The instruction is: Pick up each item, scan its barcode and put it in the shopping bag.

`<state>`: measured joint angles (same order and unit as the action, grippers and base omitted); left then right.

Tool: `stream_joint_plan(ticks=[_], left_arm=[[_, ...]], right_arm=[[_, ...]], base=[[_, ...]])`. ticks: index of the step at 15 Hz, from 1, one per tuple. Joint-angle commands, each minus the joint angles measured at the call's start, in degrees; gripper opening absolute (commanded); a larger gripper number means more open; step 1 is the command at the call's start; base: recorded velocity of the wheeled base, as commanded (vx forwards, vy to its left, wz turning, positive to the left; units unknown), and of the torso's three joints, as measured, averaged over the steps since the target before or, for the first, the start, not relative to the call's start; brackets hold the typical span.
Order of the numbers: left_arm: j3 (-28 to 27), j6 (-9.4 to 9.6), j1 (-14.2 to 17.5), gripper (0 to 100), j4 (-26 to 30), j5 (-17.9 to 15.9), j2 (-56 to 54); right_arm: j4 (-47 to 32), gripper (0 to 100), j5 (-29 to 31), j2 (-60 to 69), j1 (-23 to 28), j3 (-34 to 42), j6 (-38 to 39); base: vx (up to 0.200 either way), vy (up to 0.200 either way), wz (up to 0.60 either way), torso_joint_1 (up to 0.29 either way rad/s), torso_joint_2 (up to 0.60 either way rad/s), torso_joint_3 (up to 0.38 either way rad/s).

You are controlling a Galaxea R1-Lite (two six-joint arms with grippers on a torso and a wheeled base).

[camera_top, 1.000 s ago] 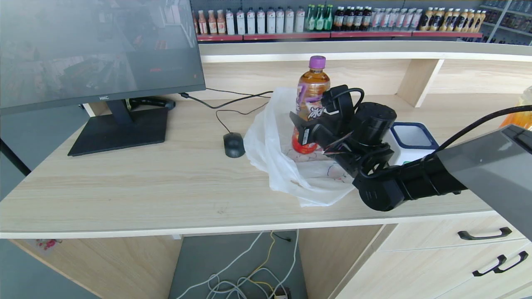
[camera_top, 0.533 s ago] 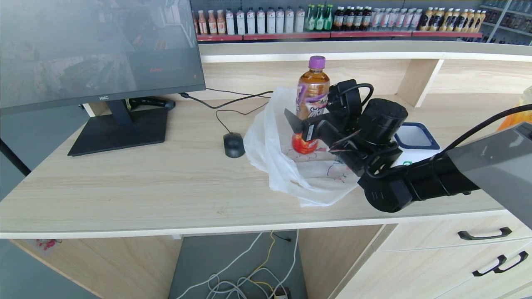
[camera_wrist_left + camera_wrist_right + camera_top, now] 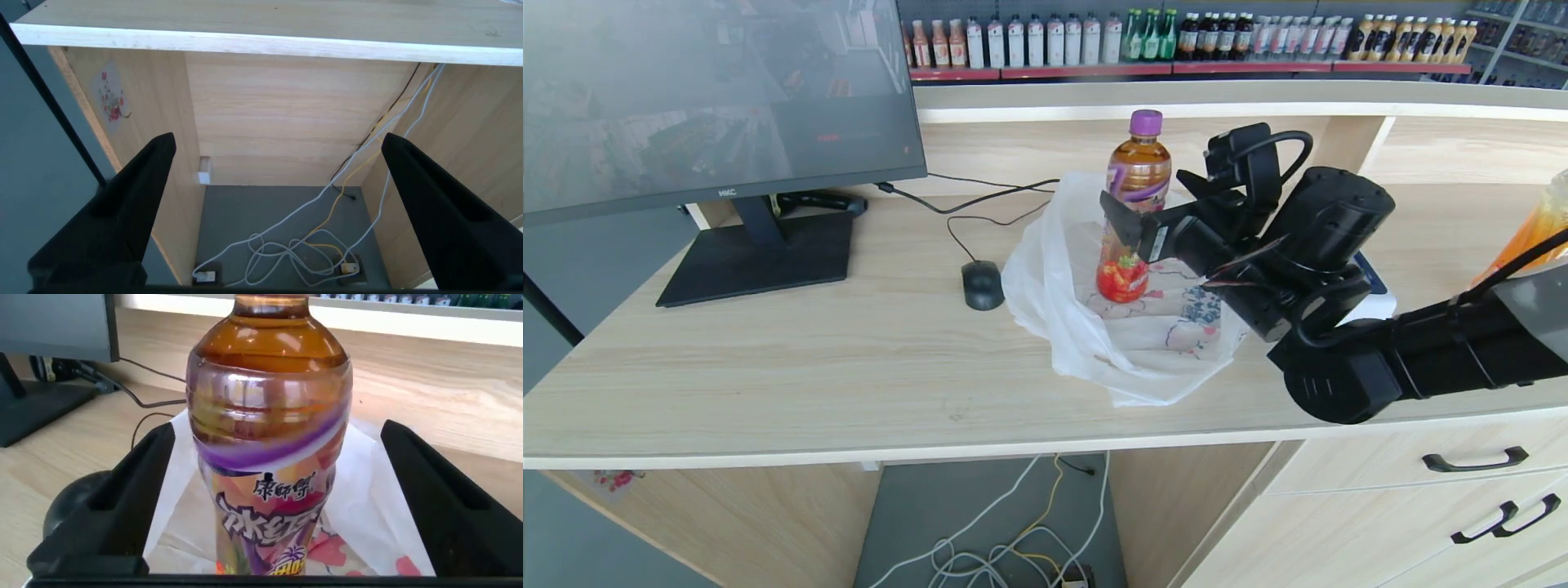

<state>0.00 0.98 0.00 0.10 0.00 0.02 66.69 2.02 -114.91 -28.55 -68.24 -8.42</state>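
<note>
- Head view: the bottle (image 3: 1137, 188) is being left standing upright inside the shopping bag (image 3: 1094, 327), just ahead of the right hand (image 3: 1145, 216). Its base is resting on the bag's flattened plastic on the table (image 3: 849, 351).
- The right hand is being held level at the bottle's mid-height with its fingers spread. One finger (image 3: 1123, 222) is being seen crossing in front of the label; the other is in plain view to the right of the bottle.
- This is being judged as a release. The bottle is standing on its own, so the hand is probably being kept wide to avoid knocking it over.
- The mouse (image 3: 983, 284) and the monitor (image 3: 719, 98) are lying well off to the left of the right hand, beyond the bag.
- Left wrist view: the left hand (image 3: 278, 147) is being held below the table edge (image 3: 245, 33), its fingers wide apart and gripping nothing. Loose cables (image 3: 310, 237) are lying on the floor beyond it. It is being judged as parked out of the way.
- Right wrist view: the bottle (image 3: 270, 441) is being framed between the two spread fingers (image 3: 106, 514). No contact with either finger is being shown.
- The white bag (image 3: 376, 514) is being seen spread under and behind the bottle, which suggests that this item is already in place.
</note>
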Motion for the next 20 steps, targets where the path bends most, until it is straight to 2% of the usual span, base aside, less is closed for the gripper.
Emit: stream_joint_plan(ticks=[1,3,8,12,14,17,19,20], left_arm=[[0.0,-0.01,0.0,100,0.0,0.0,0.0],[0.0,-0.01,0.0,100,0.0,0.0,0.0],[0.0,-0.01,0.0,100,0.0,0.0,0.0],[0.0,-0.01,0.0,100,0.0,0.0,0.0],[0.0,-0.01,0.0,100,0.0,0.0,0.0],[0.0,-0.01,0.0,100,0.0,0.0,0.0],[0.0,-0.01,0.0,100,0.0,0.0,0.0],[0.0,0.26,0.0,100,0.0,0.0,0.0]], right_arm=[[0.0,100,0.0,7.3,-1.2,5.3,-0.3],[0.0,100,0.8,11.6,-1.3,10.9,-0.8],[2.6,100,0.7,27.1,-3.5,32.7,0.1],[3.7,100,0.6,34.4,-4.1,40.3,1.7],[4.8,100,0.8,40.4,-4.3,47.9,1.7],[4.9,100,1.1,44.6,-4.2,48.6,1.7],[4.4,100,1.1,43.3,-4.3,47.2,1.7],[2.4,100,1.1,41.6,-4.2,44.1,2.2]], base=[[0.0,0.0,0.0,0.0,0.0,0.0],[0.0,0.0,0.0,0.0,0.0,0.0],[0.0,0.0,0.0,0.0,0.0,0.0],[0.0,0.0,0.0,0.0,0.0,0.0],[0.0,0.0,0.0,0.0,0.0,0.0],[0.0,0.0,0.0,0.0,0.0,0.0],[0.0,0.0,0.0,0.0,0.0,0.0],[0.0,0.0,0.0,0.0,0.0,0.0]])
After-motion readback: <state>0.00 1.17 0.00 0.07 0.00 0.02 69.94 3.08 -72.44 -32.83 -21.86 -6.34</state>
